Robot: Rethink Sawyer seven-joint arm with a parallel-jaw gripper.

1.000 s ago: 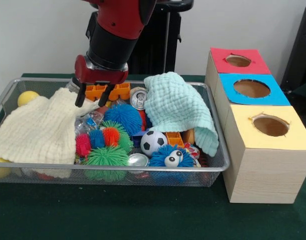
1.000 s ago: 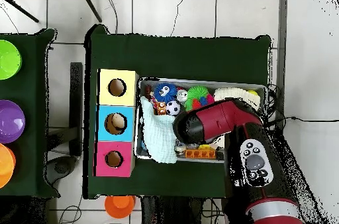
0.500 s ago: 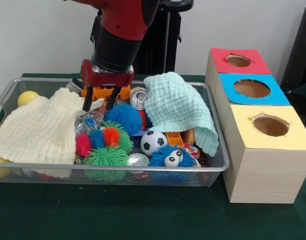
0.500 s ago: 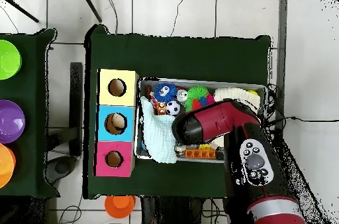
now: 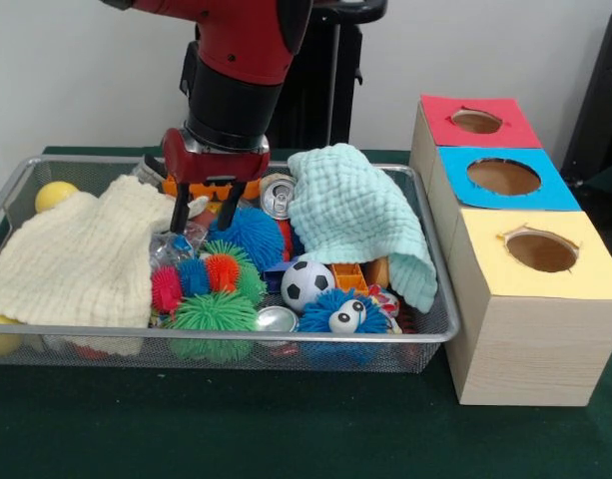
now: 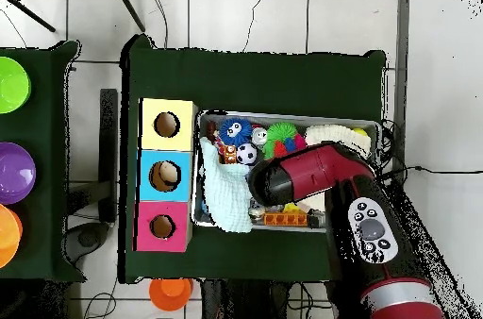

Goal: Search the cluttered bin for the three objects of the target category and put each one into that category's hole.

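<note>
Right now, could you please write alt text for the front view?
A red robot arm's open tool hangs over a wire bin cluttered with spiky balls, two cloths and a soccer ball; three boxes with holes stand beside it.

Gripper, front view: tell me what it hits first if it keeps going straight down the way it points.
The gripper points down with fingers apart. Straight below lie the edge of the cream cloth and the crinkly clear wrapper beside the blue spiky ball. It would probably meet that cloth edge or wrapper first; depth is unclear.
</note>
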